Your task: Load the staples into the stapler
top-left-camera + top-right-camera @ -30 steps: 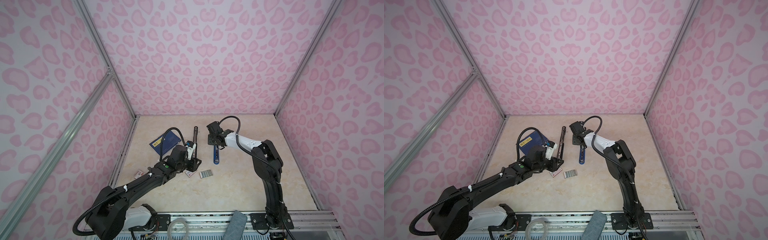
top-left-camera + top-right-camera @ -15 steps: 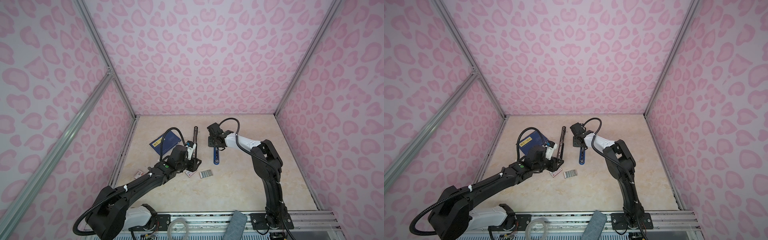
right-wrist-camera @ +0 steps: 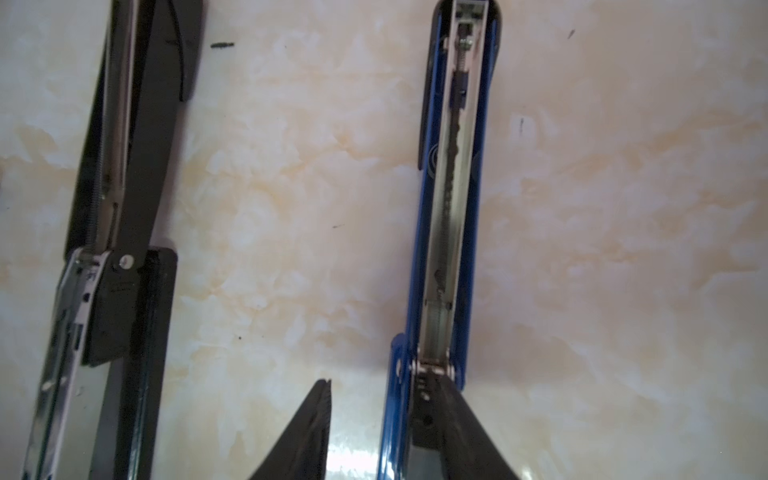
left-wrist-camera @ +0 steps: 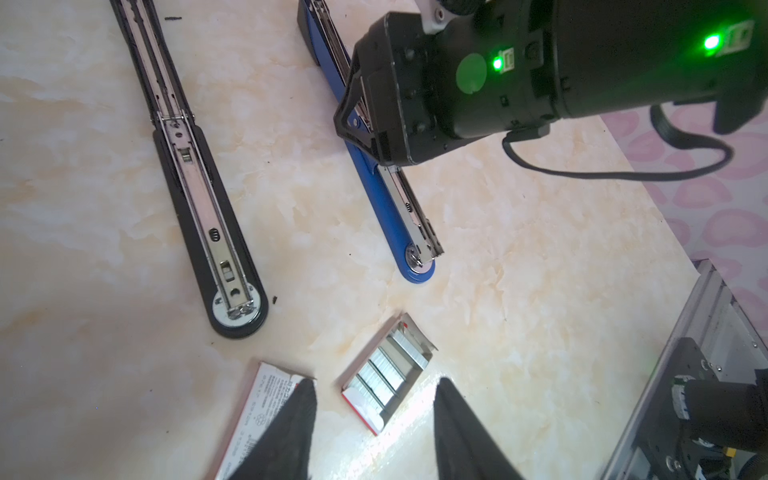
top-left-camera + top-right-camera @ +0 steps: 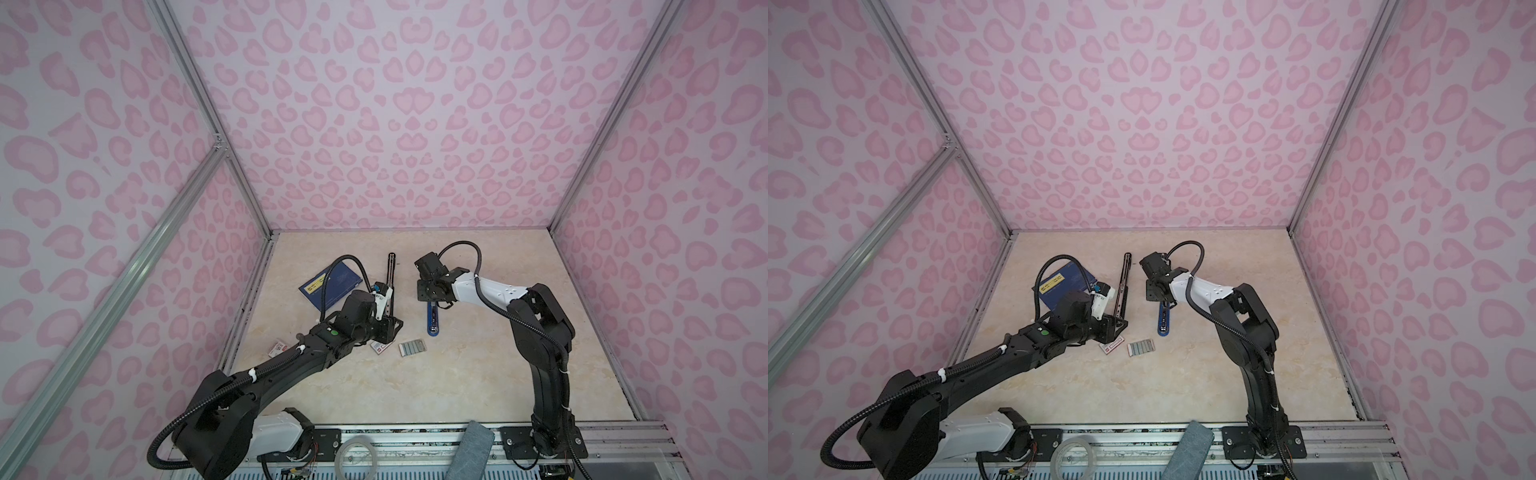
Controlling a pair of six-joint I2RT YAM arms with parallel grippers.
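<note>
Staples [image 4: 386, 374] sit framed by left pincer [image 4: 375, 384], half-wide, ready for pickup — right pincer [image 3: 380, 386], also parted, straddles opened blue stapler [image 3: 453, 208], likely steadying.

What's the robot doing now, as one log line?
left gripper: open near staples | right gripper: open at blue stapler | staples: unloaded

On the tabletop [image 5: 478, 374], centre frame in a top view: left stapler [image 5: 391, 272] beside right stapler [image 5: 432, 321]; staples [image 5: 412, 348] below both, box [image 5: 381, 347] just left of them, booklet [image 5: 328, 284] upper left.
</note>
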